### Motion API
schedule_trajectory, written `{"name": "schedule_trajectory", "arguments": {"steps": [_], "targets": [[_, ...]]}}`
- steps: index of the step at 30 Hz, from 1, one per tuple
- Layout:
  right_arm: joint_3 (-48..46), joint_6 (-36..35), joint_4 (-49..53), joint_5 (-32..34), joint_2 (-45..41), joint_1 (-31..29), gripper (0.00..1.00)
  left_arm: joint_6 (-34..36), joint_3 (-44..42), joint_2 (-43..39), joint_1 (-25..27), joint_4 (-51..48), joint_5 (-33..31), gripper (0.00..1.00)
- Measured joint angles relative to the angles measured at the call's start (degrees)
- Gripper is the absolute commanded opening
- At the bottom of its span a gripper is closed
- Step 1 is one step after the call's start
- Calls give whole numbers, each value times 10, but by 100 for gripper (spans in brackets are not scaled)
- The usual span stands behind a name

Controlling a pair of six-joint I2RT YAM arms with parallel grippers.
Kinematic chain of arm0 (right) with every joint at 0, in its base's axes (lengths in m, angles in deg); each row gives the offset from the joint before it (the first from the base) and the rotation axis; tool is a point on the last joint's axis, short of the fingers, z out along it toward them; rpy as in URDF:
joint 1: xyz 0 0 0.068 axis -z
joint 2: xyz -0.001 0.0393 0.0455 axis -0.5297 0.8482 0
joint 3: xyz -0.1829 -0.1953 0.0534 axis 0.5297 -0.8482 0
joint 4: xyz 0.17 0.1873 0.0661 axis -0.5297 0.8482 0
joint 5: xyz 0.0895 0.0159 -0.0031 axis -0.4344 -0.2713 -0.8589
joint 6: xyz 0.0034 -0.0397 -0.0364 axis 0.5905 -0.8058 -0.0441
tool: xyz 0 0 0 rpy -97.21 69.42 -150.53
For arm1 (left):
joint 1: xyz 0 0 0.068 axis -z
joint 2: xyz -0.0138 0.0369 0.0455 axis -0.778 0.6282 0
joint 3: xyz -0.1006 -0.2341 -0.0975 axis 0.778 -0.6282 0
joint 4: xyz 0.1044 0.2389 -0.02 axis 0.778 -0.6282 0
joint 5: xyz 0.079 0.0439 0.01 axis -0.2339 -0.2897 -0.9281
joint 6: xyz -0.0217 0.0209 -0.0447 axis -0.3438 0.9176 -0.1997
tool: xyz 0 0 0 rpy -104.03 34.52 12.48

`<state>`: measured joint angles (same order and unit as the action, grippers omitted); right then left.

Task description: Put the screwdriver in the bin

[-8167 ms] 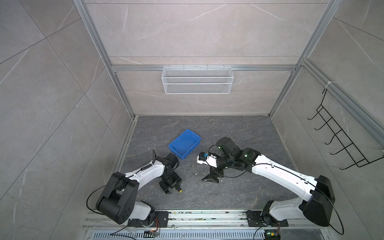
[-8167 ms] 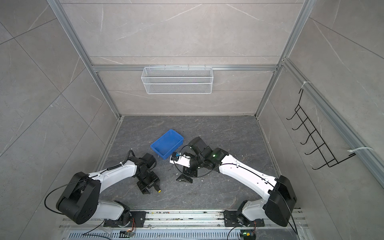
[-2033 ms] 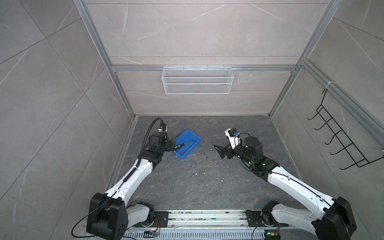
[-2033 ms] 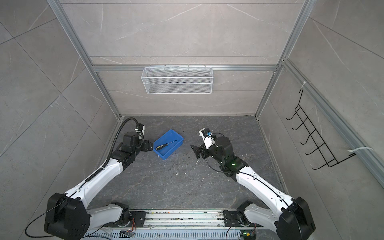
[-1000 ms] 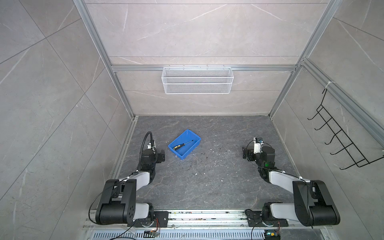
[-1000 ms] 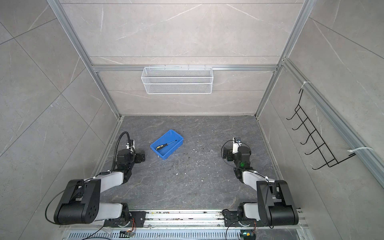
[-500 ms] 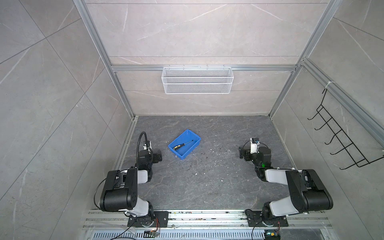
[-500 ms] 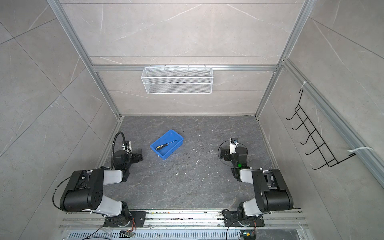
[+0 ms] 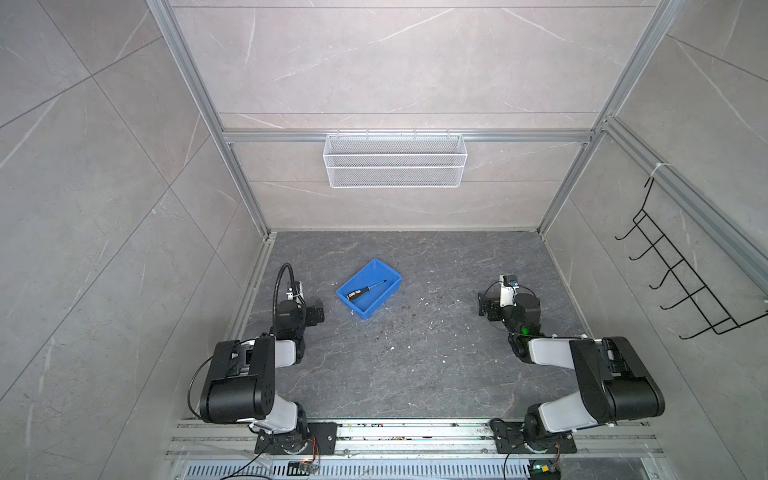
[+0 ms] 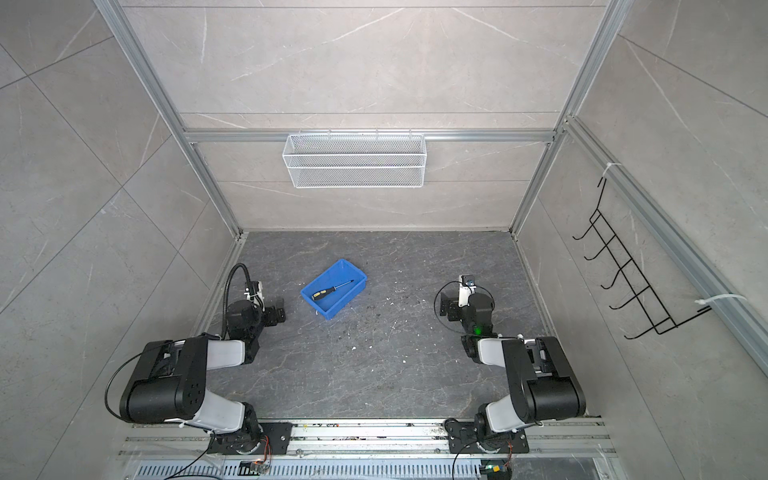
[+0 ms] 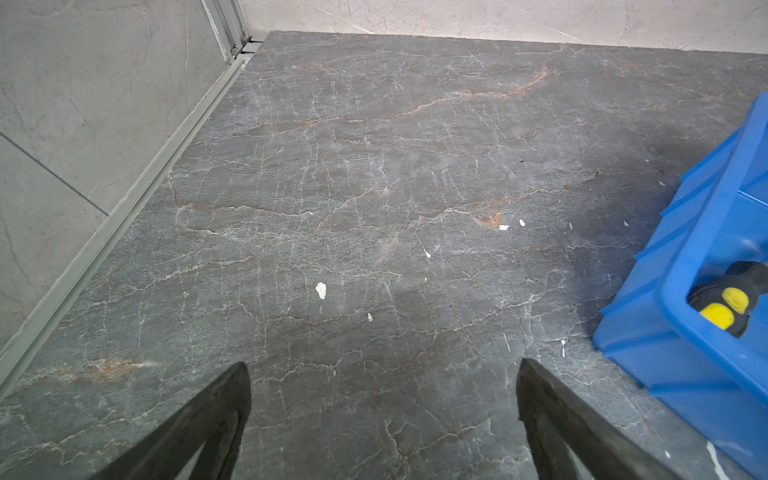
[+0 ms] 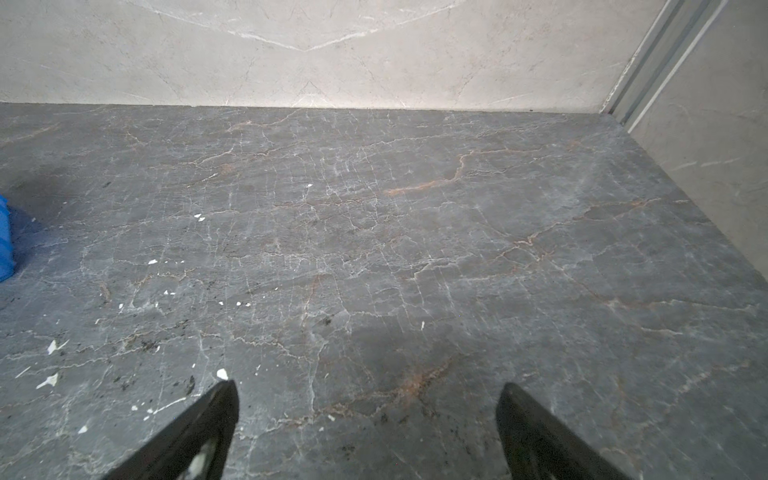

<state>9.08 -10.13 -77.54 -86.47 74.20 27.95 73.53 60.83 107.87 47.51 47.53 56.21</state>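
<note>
The screwdriver (image 9: pixel 365 289) (image 10: pixel 332 289), black-handled with yellow accents, lies slantwise inside the blue bin (image 9: pixel 374 304) (image 10: pixel 338 306) on the grey floor, left of centre. In the left wrist view its yellow-capped handle (image 11: pixel 723 299) shows over the bin's wall (image 11: pixel 706 232). My left gripper (image 9: pixel 316 311) (image 10: pixel 277 313) (image 11: pixel 382 365) hovers low beside the bin, apart from it, open and empty. On the far side of the floor, my right gripper (image 9: pixel 483 304) (image 10: pixel 446 307) (image 12: pixel 368 384) is open and empty too. A blue corner of the bin (image 12: pixel 4 241) edges the right wrist view.
A white wire basket (image 9: pixel 395 166) hangs on the back wall. A black hook rack (image 9: pixel 681 286) is fixed to the right wall. White flecks (image 9: pixel 390 332) dot the floor in front of the bin. Both arms sit folded near the front rail (image 9: pixel 415 432).
The screwdriver, held by my left gripper at the floor's front earlier, now lies loose in the bin. Both arms have drawn back from the middle and folded low at their sides.
</note>
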Motion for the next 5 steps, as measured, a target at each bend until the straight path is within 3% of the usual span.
{"name": "schedule_trajectory", "arguments": {"steps": [5], "targets": [[0, -1, 0, 2, 0, 0, 99, 0, 0, 0, 0, 0, 0, 100]]}}
